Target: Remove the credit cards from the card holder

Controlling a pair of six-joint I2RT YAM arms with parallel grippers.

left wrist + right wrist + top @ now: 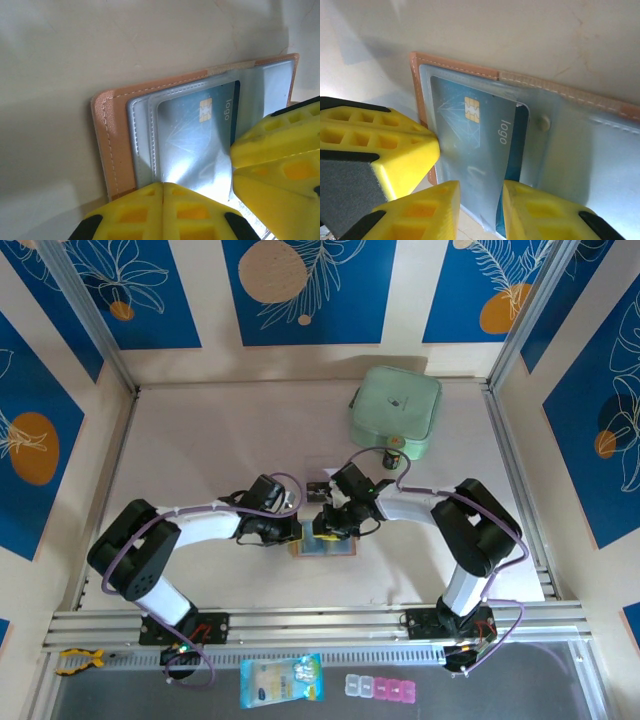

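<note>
Pale worktop [200, 440] carries the open card holder [112, 135] at its near centre: salmon-tan, stitched, with clear grey pockets. 1 blue credit card [470, 135] with a gold chip reads "logo". The left claw [162, 187] is closed tight at the holder's edge; the right claw [481, 192] narrowly straddles the card.

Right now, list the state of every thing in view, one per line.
card holder, open, lying flat on the table.
blue card, mostly inside its clear pocket, one edge strip uncovered.
left fingers, shut, tips on the holder's edge.
right fingers, apart, tips at the card's near edge.
mint-green pouch, lying flat, apart from the holder.
</note>
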